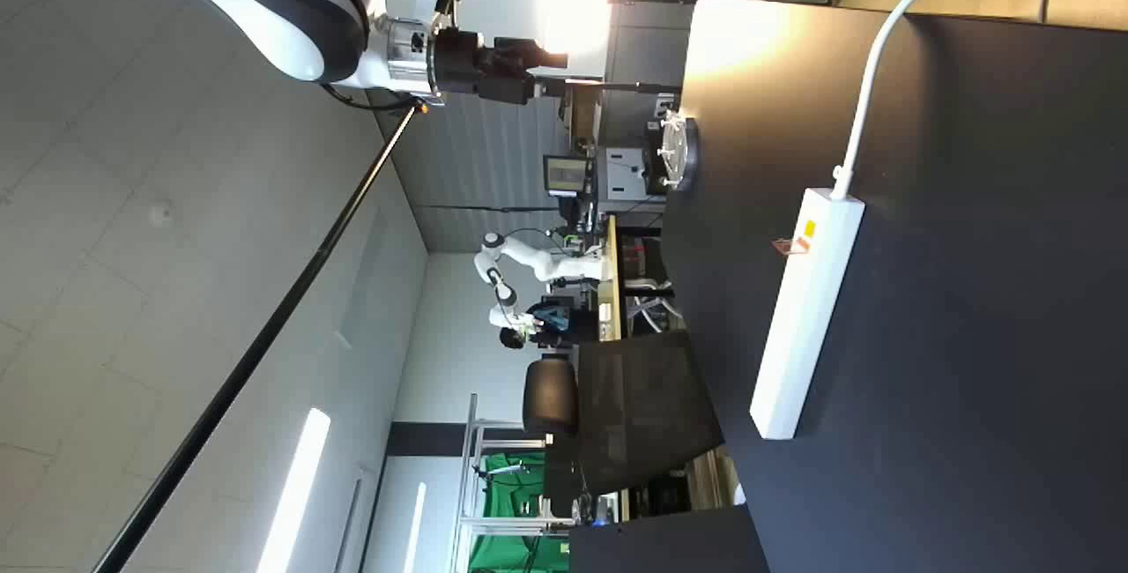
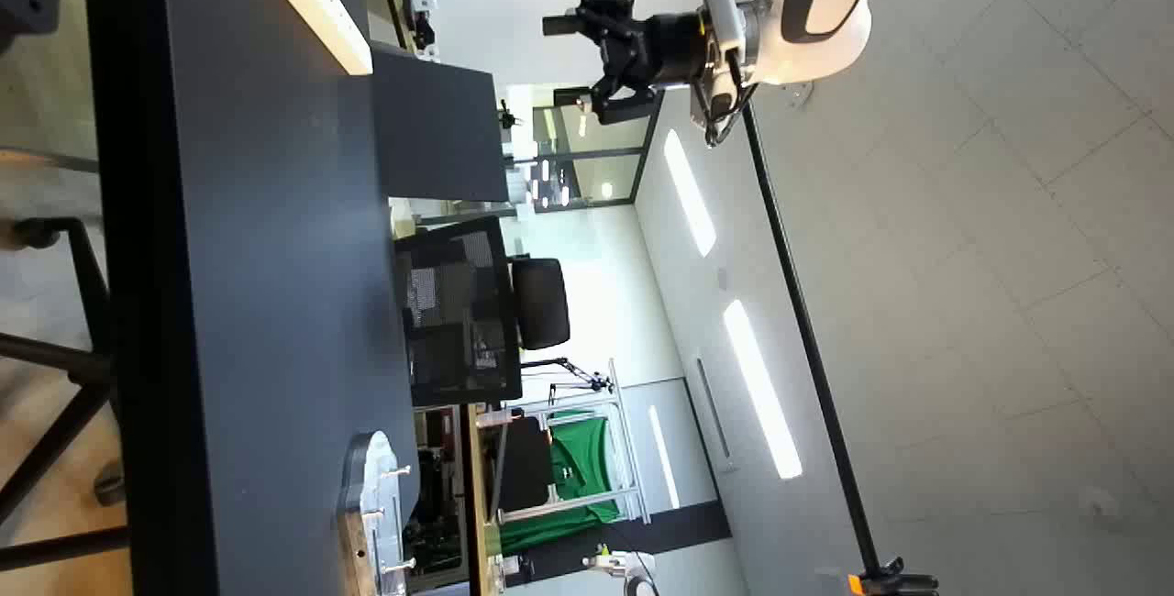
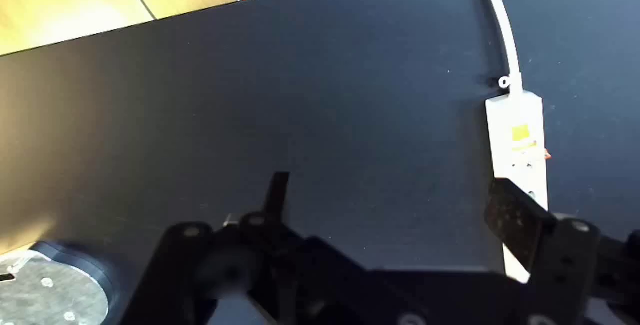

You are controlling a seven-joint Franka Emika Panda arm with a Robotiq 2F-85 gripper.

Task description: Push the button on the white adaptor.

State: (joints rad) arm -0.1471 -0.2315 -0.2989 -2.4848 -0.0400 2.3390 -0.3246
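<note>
Jaws spread and empty, the gripper (image 2: 559,60) is hovering above the table (image 1: 969,335); the white adaptor (image 1: 805,317) is lying there, its button (image 1: 800,246) showing near the cable (image 1: 853,145). Approach is likely the step, the next move calling for closing and descending.

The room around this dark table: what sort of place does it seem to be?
Probably a robotics lab or a similar workspace: the background shows a second white robot arm, a monitor, and green cloth at a silvery frame.

Black mesh chair (image 2: 459,312) and green cloth (image 2: 582,463) beyond a dark table (image 2: 280,257).
</note>
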